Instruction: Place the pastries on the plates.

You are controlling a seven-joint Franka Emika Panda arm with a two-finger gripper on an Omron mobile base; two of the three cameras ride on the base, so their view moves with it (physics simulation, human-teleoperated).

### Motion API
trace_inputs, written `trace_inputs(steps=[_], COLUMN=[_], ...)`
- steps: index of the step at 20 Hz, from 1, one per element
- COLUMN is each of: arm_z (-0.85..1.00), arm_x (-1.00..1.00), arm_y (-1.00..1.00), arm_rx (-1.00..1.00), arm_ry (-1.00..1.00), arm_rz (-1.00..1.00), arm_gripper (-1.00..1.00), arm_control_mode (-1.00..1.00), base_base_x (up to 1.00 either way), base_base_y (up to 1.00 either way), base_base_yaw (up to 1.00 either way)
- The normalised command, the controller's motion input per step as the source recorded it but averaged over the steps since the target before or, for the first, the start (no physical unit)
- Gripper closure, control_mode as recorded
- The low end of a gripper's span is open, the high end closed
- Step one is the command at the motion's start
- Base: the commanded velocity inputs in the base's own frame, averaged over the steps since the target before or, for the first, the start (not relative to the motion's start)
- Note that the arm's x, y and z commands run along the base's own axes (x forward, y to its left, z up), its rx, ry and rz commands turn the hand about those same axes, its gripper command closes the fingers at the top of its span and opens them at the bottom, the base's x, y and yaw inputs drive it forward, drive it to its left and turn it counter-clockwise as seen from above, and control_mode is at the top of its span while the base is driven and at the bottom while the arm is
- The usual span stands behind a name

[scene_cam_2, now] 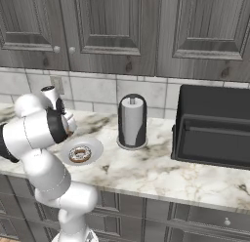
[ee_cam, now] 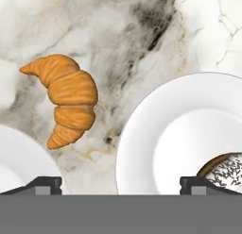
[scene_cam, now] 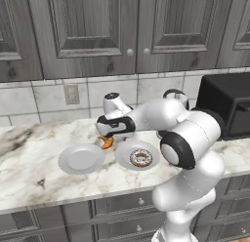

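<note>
**Obs:** Where is the hand?

**Op:** I see the hand (scene_cam: pixel 104 134) low over the marble counter (scene_cam: pixel 29 177), just behind the gap between the two plates. In the hand view its two dark fingertips (ee_cam: pixel 45 185) stand far apart at the bottom edge, so I log it as spread, pinching nothing.

**Obs:** The pastries?

**Op:** Taking the donut plate (scene_cam: pixel 126 157) as my landmark: the donut (scene_cam: pixel 141 158) lies on it, toward its right side, icing up. The croissant (ee_cam: pixel 66 98) lies on bare counter just beside that plate's rim, not touching it, in the gap between it and the second plate (scene_cam: pixel 81 158). In the left base view I catch only an orange bit of the croissant (scene_cam: pixel 106 143) under the hand, at the plate's back-left edge. The second plate carries nothing and sits just left of the donut plate, rims close but apart.

**Obs:** Anything else near?

**Op:** In the right base view, a paper towel holder (scene_cam_2: pixel 132 122) stands upright right of the donut plate (scene_cam_2: pixel 95 147), near the wall. A black toaster oven (scene_cam_2: pixel 213 131) sits farther right, well apart. Grey cabinets (scene_cam_2: pixel 122 26) hang above.
</note>
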Motion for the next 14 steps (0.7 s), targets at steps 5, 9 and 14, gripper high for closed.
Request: trace_inputs(steps=[5, 9, 14], arm_z=[-0.09, -0.19, -0.25], arm_x=[0.30, 0.26, 0.16], arm_y=[0.02, 0.00, 0.17], arm_rx=[0.00, 0.00, 0.00], arm_ry=[0.00, 0.00, 0.00], arm_rz=[-0.01, 0.00, 0.00], arm_gripper=[-1.00, -1.00, -1.00], arm_control_mode=[-1.00, -1.00, -1.00], base_base_x=[0.00, 0.00, 0.00], base_base_y=[0.00, 0.00, 0.00], base_base_yaw=[0.00, 0.00, 0.00])
